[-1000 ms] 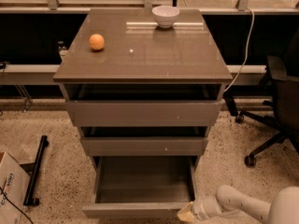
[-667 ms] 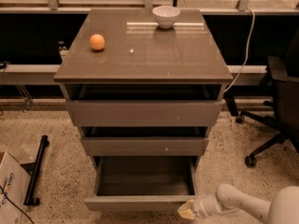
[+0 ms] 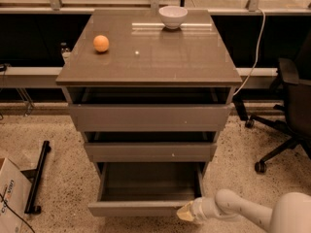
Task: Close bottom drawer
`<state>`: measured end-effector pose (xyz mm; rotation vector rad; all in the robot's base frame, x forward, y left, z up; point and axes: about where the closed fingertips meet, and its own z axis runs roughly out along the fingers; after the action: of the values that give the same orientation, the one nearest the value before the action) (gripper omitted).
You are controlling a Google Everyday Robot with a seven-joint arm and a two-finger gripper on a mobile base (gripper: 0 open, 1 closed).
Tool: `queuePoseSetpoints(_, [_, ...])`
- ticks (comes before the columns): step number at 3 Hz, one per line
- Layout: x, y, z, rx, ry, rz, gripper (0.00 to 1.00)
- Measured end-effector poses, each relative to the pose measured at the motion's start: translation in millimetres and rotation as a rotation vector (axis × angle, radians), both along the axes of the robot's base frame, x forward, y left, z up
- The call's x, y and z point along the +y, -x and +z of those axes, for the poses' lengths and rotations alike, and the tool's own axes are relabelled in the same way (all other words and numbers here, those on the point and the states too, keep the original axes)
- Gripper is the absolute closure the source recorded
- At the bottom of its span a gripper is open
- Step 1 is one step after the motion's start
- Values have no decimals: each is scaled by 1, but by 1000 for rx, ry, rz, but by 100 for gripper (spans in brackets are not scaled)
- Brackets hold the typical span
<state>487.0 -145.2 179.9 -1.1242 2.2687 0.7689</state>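
Nearest to me, at about 5 o'clock in my view, the gripper sits low at the right end of the bottom drawer's front. Its tan fingers look pressed together into one tapered tip, with no gap that I can make out. The tip is touching, or all but touching, the front panel's right end. The white arm runs off behind it toward the lower right corner.

The bottom drawer is at 6 o'clock, the lowest of the three in the grey-brown cabinet. It stands pulled well out, and I can look down into its deep rectangular box. Its flat front has no handle.

At 8 o'clock a cardboard box lies at the left edge on the speckled floor. A black stand lies just beside it.

Above the open drawer, near the centre, the middle drawer is out a little and has a small white speck on its front. The taller top drawer above it is also slightly out.

At 3 o'clock a black office chair stands apart from the cabinet.

Farther back, on the cabinet top, an orange ball rests at 11 o'clock. A white bowl sits at 12 o'clock near the far edge. At 1 o'clock a white cable hangs down behind the cabinet's right side.
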Motion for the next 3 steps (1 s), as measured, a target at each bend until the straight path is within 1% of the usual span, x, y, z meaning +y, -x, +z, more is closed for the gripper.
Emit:
queuePoseSetpoints(1, [6,-11,-3,-19,-5,0,100])
queuePoseSetpoints(2, [20,-52,-11,-79,-23,-7,100])
queuePoseSetpoints(3, [21,-61,-10,-98,-26,-12,74])
